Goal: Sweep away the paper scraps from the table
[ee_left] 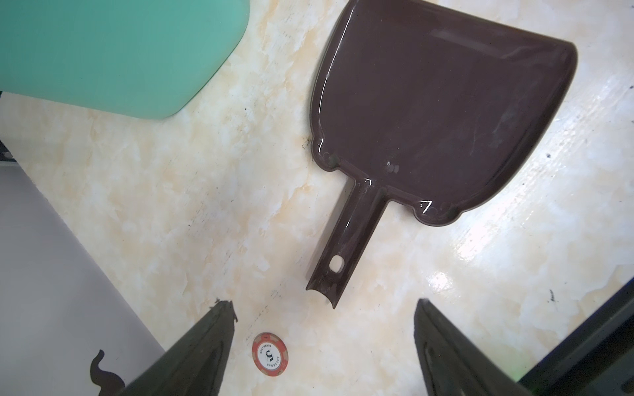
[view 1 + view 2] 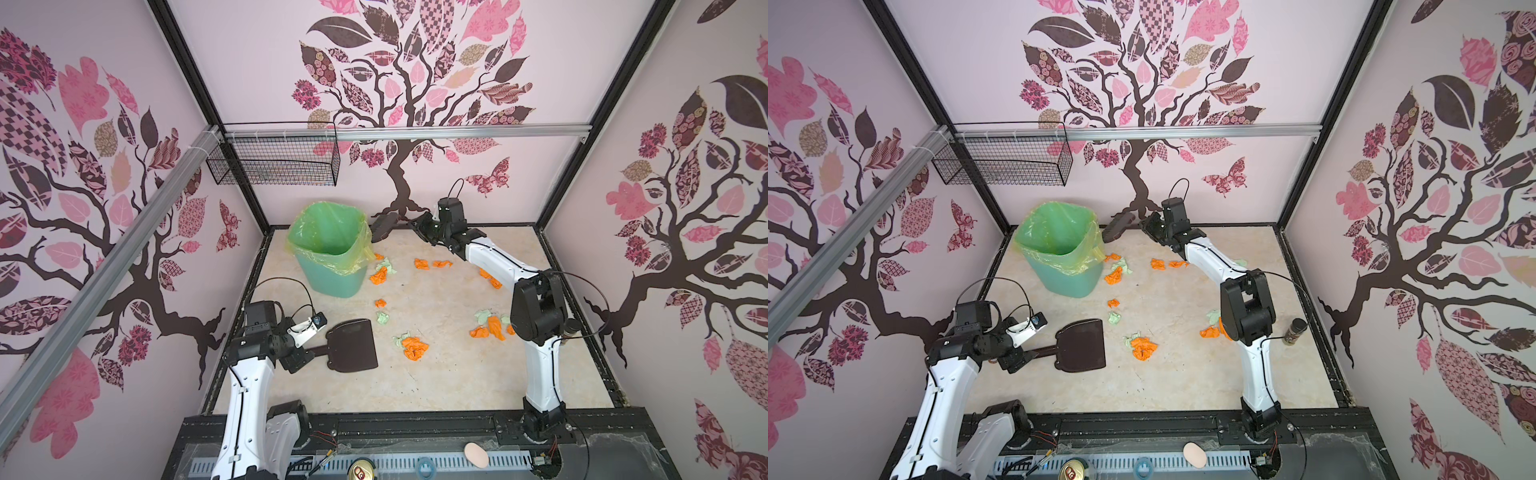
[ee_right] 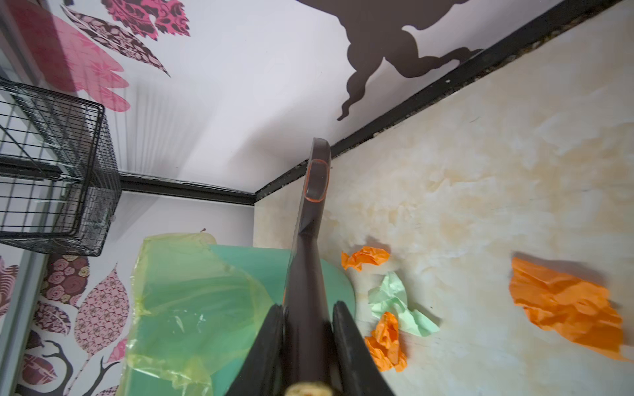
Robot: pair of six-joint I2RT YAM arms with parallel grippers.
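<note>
While scraps [image 2: 415, 348] lie outside, bin [image 2: 332, 282] holds liner [image 2: 324, 232].

One bit of lettering in sight, on the red-and-white poker chip [image 1: 270, 352] lying on the table [image 1: 192, 192]: "LAS VEGAS" round one edge, "POKER CLUB" opposite, a number 5 in the middle.

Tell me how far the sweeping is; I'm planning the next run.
Done: the right gripper is shut on the brush, near the bin. In hand: the left gripper hangs open at the dustpan handle, not gripping it. Left: the paper scraps lie scattered on the table; the dustpan is empty.
</note>
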